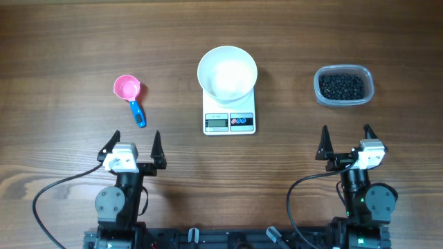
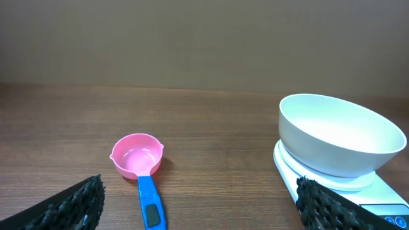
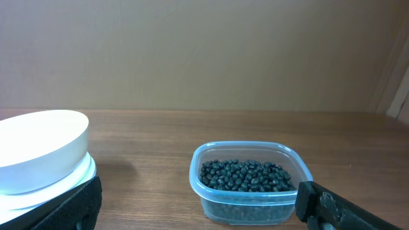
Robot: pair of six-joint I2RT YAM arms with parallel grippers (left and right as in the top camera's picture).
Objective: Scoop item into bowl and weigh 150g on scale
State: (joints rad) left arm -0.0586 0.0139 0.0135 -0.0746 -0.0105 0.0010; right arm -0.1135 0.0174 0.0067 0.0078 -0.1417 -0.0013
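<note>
Pink plastic marks the starting point: the scoop lies on the wooden table straight ahead of the left gripper, well apart from it. Its round cup is on the far side. Its blue handle runs back toward the robot, angled a little to the robot's right, so the handle end is the part nearest the fingers. The left wrist view shows the same thing, with the handle pointing almost at the camera. Both of that gripper's fingers are spread wide with nothing between them.

The right gripper is also wide open and empty. It sits in front of the clear tub, which holds the heap of black beans, and is well apart from it.

The white bowl looks empty and rests on the scale at the middle of the table, between scoop and tub. Nothing has been scooped yet.

The left arm is clearly nearer to the scoop. I judge the first step is for it to reach forward and close across the handle. Because the handle lies nearly along the reach, the spread fingers already straddle its long axis and should need only a small turn of the wrist.
</note>
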